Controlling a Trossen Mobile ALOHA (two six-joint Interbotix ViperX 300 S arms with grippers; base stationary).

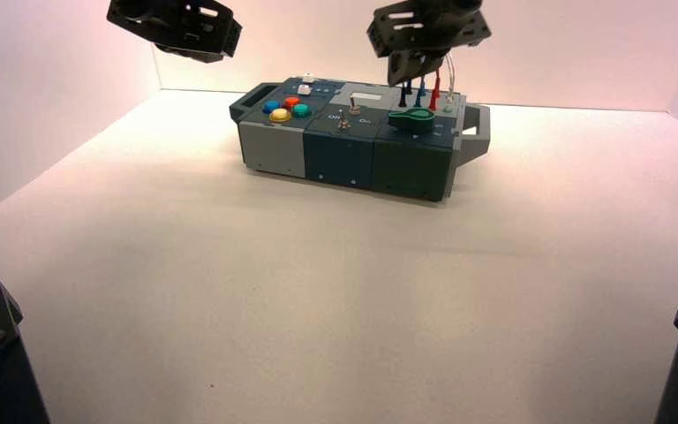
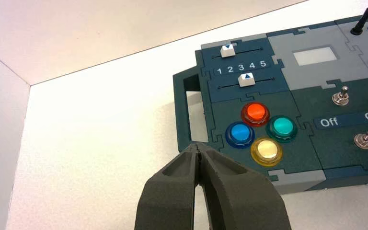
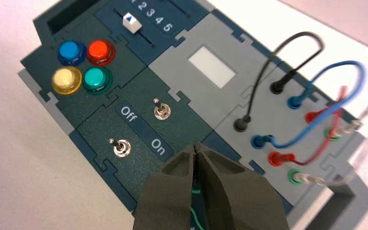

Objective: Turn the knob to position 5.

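Observation:
The green teardrop knob (image 1: 412, 121) sits on its dark round base on the right part of the box (image 1: 344, 155). My right gripper (image 1: 404, 69) hangs shut in the air just above and behind the knob. In the right wrist view its shut fingertips (image 3: 196, 148) cover the knob, and only a green sliver (image 3: 196, 191) shows in the slit between the fingers. My left gripper (image 1: 177, 26) hovers high off the box's left end, shut on nothing (image 2: 199, 147), near the box's left handle (image 2: 184, 112).
Four round buttons, blue (image 2: 239, 134), orange (image 2: 255, 113), teal (image 2: 281, 127) and yellow (image 2: 266, 150), lie left of two metal toggles (image 3: 162, 111) (image 3: 121, 147) with Off and On labels. Two white sliders (image 2: 246, 80) flank a 1–5 scale. Plugged wires (image 3: 311, 86) loop at the box's right rear.

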